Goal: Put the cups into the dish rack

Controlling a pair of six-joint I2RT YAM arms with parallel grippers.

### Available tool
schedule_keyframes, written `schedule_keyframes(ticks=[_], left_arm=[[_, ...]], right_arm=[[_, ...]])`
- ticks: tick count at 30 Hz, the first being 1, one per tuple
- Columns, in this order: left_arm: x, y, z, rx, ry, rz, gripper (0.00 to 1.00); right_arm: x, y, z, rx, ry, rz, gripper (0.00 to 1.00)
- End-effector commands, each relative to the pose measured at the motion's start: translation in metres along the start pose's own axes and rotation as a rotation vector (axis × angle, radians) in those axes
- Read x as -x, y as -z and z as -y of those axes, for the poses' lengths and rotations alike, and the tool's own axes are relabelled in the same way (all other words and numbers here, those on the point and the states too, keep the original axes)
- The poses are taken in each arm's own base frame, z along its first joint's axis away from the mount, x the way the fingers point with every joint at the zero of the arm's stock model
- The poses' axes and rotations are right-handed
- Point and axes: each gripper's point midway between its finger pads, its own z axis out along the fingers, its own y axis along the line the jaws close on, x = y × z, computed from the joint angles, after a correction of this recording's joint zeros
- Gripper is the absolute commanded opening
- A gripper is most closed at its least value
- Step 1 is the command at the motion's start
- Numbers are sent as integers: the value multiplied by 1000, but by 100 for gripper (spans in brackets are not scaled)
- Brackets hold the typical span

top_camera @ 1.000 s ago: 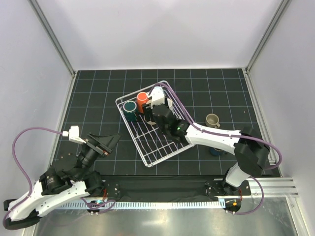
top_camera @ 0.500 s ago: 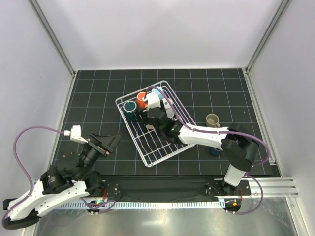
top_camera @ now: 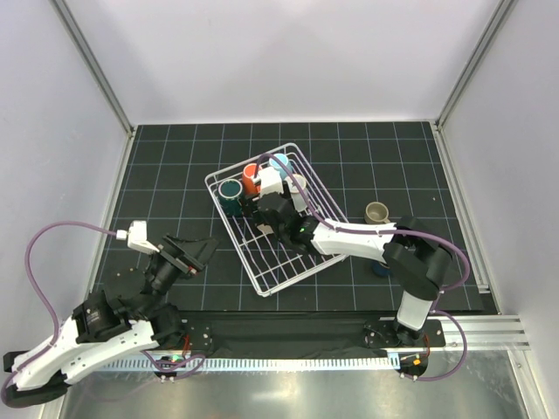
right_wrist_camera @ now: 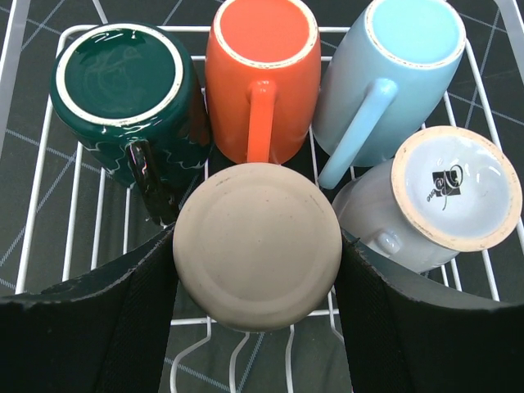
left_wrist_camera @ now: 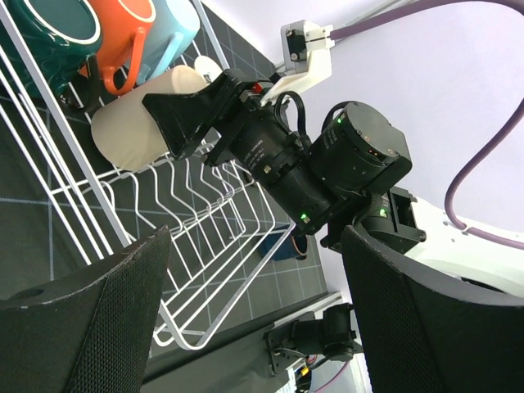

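Inside dish rack [right_wrist_camera: 24, 205], upper frame: teal cup [right_wrist_camera: 119, 78], orange cup [right_wrist_camera: 262, 57], light-blue cup [right_wrist_camera: 409, 49], white cup [right_wrist_camera: 450, 192]; right hand [top_camera: 266, 209] grips beige tumbler [right_wrist_camera: 256, 246] beside them; left hand [top_camera: 197, 248] open, empty.

Bright, even light everywhere, hardly any shadow under the dish rack [top_camera: 266, 262]. The cups [right_wrist_camera: 262, 90] inside it carry just a soft sheen. All three views look crisp right out to the edges.

White dish rack [top_camera: 266, 257], teal mug [right_wrist_camera: 119, 86], orange mug [right_wrist_camera: 262, 74], blue mug [right_wrist_camera: 401, 65], white cup [right_wrist_camera: 446, 192] inside, beige tumbler [right_wrist_camera: 256, 246] beside them
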Motion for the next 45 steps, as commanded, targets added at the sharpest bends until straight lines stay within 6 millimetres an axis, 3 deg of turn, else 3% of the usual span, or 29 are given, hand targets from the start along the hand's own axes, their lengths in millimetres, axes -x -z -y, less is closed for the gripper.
schedule_keyframes(ticks=[1,4,10,19,24,27,29,31,32,38,41,42,43,45], left_arm=[[12,2,9,-1,22,27,82],[10,1,9,0,22,22,82],[9,3,10,3,22,3,82],[24,14,14,-2,31,22,82],[22,15,16,-5,45,7,81],[13,7,16,38,26,-24,79],[6,0,14,107,-30,-62,79],[6,-3,22,129,-68,-90,80],[-2,-12,23,157,-101,-116,80],[-26,-42,56,116,-164,-194,80],[-43,-62,72,107,-197,-242,79],[-58,-75,70,134,-230,-275,78],[-65,-81,73,133,-246,-296,78],[-75,-93,89,117,-263,-336,77]], right_arm=[[21,0,-4,0,-67,42,16],[20,2,-4,2,-71,30,38],[26,14,-2,26,-93,14,65],[61,48,3,91,-150,38,87],[73,59,11,63,-143,15,89],[85,78,27,27,-190,13,89],[92,95,43,-1,-208,15,89],[82,105,60,-34,-208,-30,94],[88,114,70,-46,-226,-28,94],[57,142,153,-197,-328,-124,94],[46,160,200,-299,-388,-138,93],[44,165,213,-330,-405,-139,93],[37,175,237,-395,-429,-151,93],[30,182,257,-437,-444,-179,93]])
